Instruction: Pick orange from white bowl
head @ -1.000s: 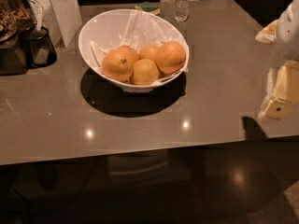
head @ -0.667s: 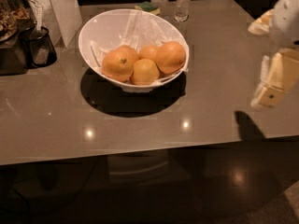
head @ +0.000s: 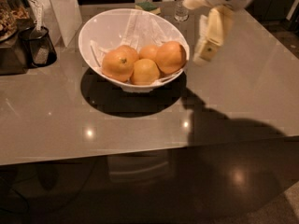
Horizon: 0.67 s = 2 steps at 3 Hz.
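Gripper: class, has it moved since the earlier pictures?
Yes. The gripper has moved left, from near the right edge of the table to just right of the white bowl.

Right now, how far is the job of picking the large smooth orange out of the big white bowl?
Done: nothing yet; the large smooth round orange lies in the big glossy white bowl, on its right side. In hand: the cream gripper hangs just right of the rim, apart from the fruit. Left: reach in, grasp the orange, lift it out.
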Tool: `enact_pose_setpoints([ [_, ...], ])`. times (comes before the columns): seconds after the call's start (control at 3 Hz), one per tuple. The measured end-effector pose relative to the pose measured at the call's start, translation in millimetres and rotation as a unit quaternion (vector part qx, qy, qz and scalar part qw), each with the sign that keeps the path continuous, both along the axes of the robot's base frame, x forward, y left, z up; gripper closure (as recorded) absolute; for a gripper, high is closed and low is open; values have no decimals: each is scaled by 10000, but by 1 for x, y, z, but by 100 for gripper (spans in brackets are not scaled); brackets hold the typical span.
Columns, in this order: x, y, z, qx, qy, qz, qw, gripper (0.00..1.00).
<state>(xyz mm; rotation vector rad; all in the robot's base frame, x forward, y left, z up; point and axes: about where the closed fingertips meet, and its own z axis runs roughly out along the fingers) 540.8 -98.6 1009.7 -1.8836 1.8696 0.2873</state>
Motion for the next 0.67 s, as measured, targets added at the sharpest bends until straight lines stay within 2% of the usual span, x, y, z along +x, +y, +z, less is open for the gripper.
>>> enact_pose_setpoints([
  [0.33,13,9,28,204,-370,-3,9991,0],
  [0.67,28,13,16,308,-303,-25,9991,0],
])
